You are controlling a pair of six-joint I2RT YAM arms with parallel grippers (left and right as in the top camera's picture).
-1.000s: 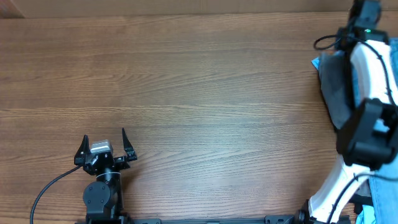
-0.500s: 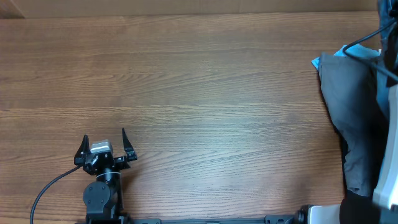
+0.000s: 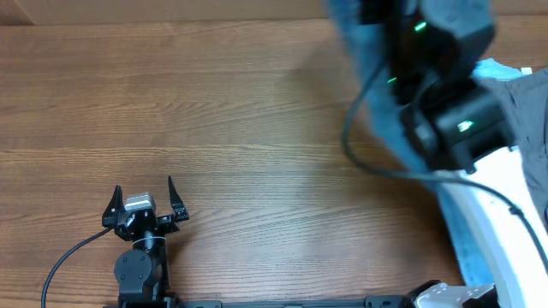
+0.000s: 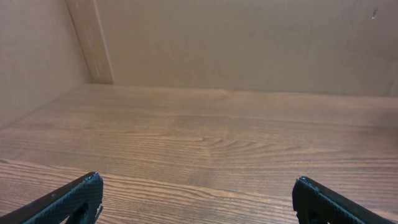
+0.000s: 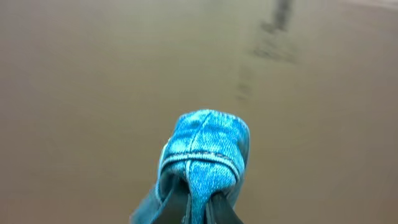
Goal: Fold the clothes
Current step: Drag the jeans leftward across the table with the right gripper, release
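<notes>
- Our right claw [image 5: 200, 204] is clamped on a bunched fold of the light-blue jeans [image 5: 205, 140]. The right wrist view shows a stitched seam humped up in its grip, with the brown wall blurred behind.
- From overhead the jeans show as a blurred blue streak beneath the right arm [image 3: 462, 128], raised above the far right part of the surface [image 3: 214, 103]. We cannot tell how much of the legs trails on the wood.
- Grey trousers [image 3: 533, 111] and a sliver of a bright-blue garment [image 3: 501, 70] lie at the right edge, partly hidden by the arm.
- Our left claw [image 3: 143, 198] sits near the front left, spread wide and empty, well apart from all the cloth.
- We judge the denim soft but fairly heavy. It is limp, so it sags and swings from a single pinch, yet it is neither slippery nor fragile, and its thick seams give a sure grip.
- For folding, we judge the waistband corners or the ankle hems the better holds, one per claw, so the legs spread flat rather than bunch.
</notes>
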